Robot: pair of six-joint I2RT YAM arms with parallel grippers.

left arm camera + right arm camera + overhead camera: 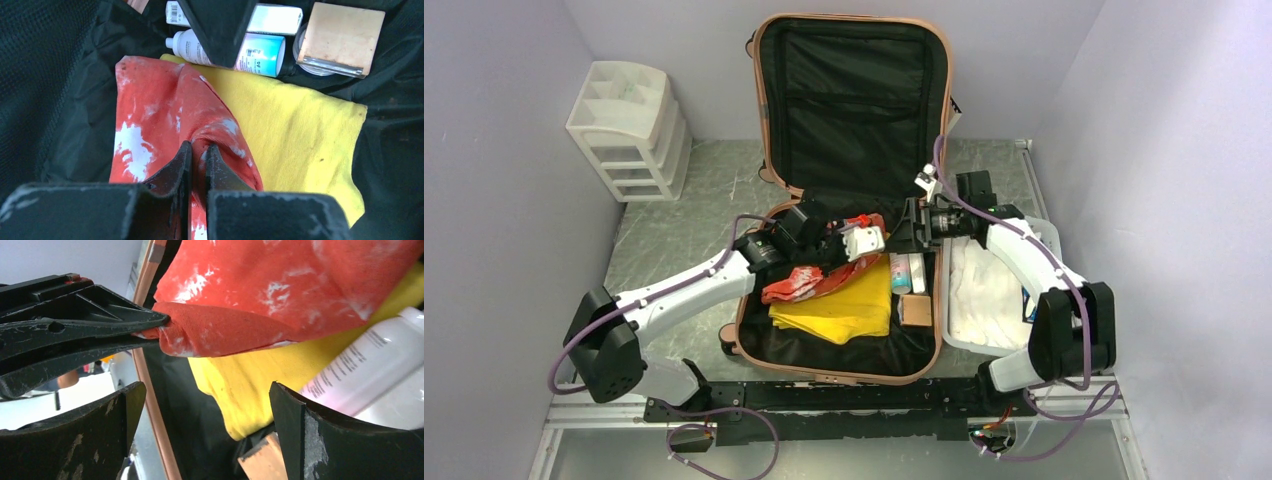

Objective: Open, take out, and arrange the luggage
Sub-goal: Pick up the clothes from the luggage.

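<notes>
I find the left gripper clamped on a thin fold of red tie-dyed cloth, which may slip when lifted; the right gripper is wide apart and empty.

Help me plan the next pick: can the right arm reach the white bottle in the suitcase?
Probably yes. The open right gripper hangs close by the white bottle, lying uncovered beside the yellow cloth; the left gripper pinches the red cloth aside.

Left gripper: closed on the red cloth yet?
Shut: the left gripper pinches a fold of the red cloth between its jaws.
</notes>
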